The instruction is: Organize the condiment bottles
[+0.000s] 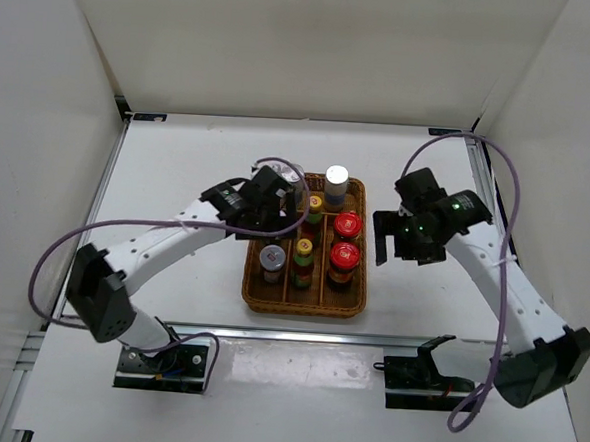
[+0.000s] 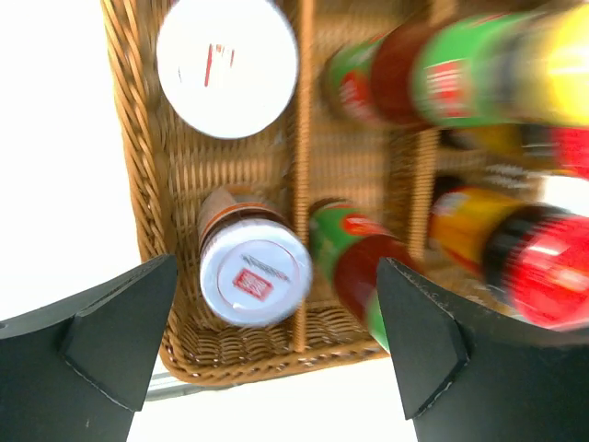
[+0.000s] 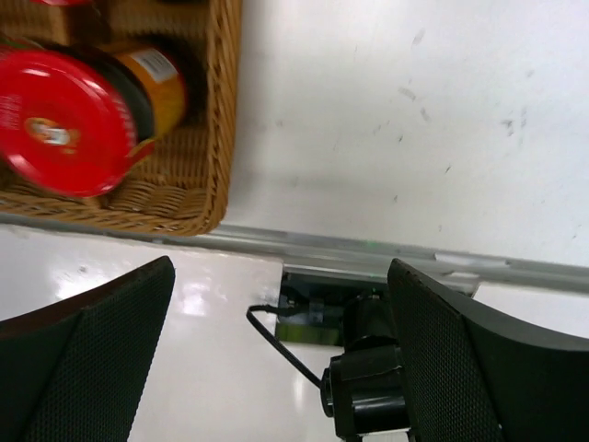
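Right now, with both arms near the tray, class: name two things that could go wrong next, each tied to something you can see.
1. The left end effector hangs open above a silver-lidded jar, with one finger near the green-labelled bottle. Pulling away off-line could tip either.
2. The right end effector is open beside the wicker tray. Swinging inward might shove it and rock the red-capped jar.

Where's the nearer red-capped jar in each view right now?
Top: red-capped jar, right column, nearer of two red caps.
Left wrist: same jar, blurred at the right edge.
Right wrist: same jar, upper left.
Shared landmark: tray, its near rim.
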You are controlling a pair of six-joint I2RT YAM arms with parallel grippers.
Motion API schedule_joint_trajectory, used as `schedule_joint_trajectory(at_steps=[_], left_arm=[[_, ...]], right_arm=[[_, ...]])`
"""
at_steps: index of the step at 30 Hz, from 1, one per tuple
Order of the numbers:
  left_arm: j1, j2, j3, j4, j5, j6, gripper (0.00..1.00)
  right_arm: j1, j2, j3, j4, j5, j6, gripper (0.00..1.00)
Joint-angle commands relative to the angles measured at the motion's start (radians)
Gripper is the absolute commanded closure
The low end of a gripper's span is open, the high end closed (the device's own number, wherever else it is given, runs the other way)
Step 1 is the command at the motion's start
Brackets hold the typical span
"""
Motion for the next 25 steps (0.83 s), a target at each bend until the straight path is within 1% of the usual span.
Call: schedule_joint_trajectory(at_steps=[1, 3, 4, 5, 7, 8, 10, 11, 14, 16, 19, 23, 25], left_arm=[[0.009, -0.145, 0.066, 0.000, -0.073, 0.041, 0.00], [0.021, -0.185, 0.076, 0.000, -0.126, 0.072, 0.00], [0.044, -0.225, 0.086, 0.000, -0.148, 0.108, 0.00], [0.055, -0.245, 0.086, 0.000, -0.209, 0.125, 0.00], [0.093, -0.302, 0.055, 0.000, -0.277, 0.144, 0.00], [0.110, -0.320, 0.040, 0.000, -0.333, 0.155, 0.00], [0.169, -0.365, -0.005, 0.015, -0.375, 0.175, 0.00], [0.188, -0.374, -0.005, 0.015, -0.401, 0.198, 0.00], [0.242, -0.400, -0.005, 0.015, -0.423, 0.265, 0.00], [0.268, -0.424, -0.005, 0.015, -0.446, 0.277, 0.00], [0.278, -0.458, -0.005, 0.015, -0.496, 0.262, 0.00], [0.287, -0.527, -0.005, 0.024, -0.521, 0.253, 0.00], [0.287, -0.567, -0.040, 0.046, -0.521, 0.244, 0.00]], right_arm=[[-0.004, -0.023, 0.071, -0.053, 0.042, 0.014, 0.00], [-0.013, 0.005, 0.099, -0.053, 0.042, 0.005, 0.00], [-0.013, 0.015, 0.128, -0.053, 0.042, -0.016, 0.00], [-0.013, 0.029, 0.143, -0.038, 0.042, -0.029, 0.00], [-0.013, 0.029, 0.180, 0.017, 0.001, -0.065, 0.00], [-0.013, 0.029, 0.194, 0.036, 0.001, -0.094, 0.00], [-0.013, 0.029, 0.226, 0.073, 0.001, -0.139, 0.00], [-0.013, 0.042, 0.278, 0.094, 0.019, -0.183, 0.00], [-0.022, 0.089, 0.360, 0.119, 0.077, -0.226, 0.00], [-0.022, 0.114, 0.412, 0.137, 0.105, -0.227, 0.00], [-0.022, 0.147, 0.482, 0.137, 0.128, -0.199, 0.00], [-0.022, 0.181, 0.541, 0.157, 0.179, -0.190, 0.00], [-0.022, 0.197, 0.567, 0.157, 0.217, -0.171, 0.00]])
